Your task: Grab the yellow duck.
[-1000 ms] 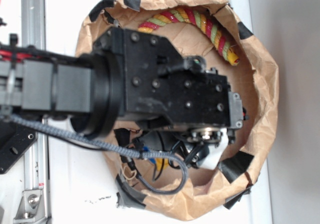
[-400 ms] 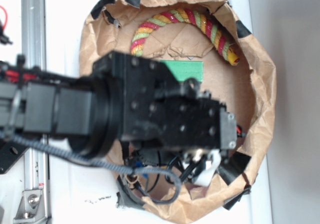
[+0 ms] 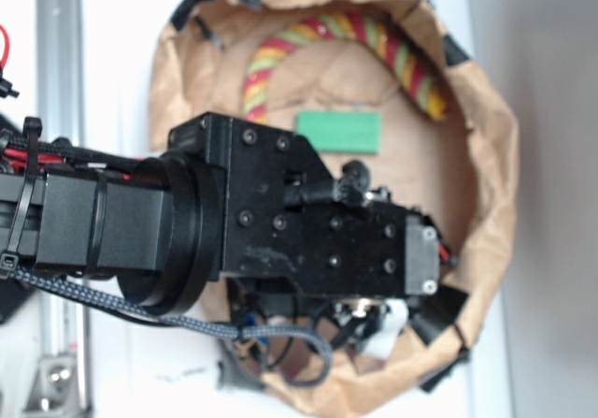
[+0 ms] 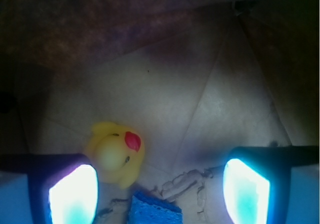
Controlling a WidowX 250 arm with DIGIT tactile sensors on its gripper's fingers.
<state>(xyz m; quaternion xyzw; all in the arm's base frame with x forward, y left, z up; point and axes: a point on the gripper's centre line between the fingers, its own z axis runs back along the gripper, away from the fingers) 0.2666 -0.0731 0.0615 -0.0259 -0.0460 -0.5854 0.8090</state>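
The yellow duck (image 4: 116,154) is small, glossy and rounded, with a red beak facing up in the wrist view. It sits on the creased brown paper floor (image 4: 200,98) of a crumpled paper bag (image 3: 491,184), just beside the left-hand finger. The fingers (image 4: 75,196) stand wide apart, holding nothing. A blue sponge (image 4: 155,211), coarse-textured, lies between them below the duck. A flat green block (image 3: 338,131) and striped rope (image 3: 392,49) lie farther off.

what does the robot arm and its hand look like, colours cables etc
The arm is matte black: boxy blocks dotted with screws joined by a round collar. A grey braided cable loops beneath it, with red wires and black zip ties near its base. In the wrist view, the hand has two dark fingers with glowing bluish-white pads.
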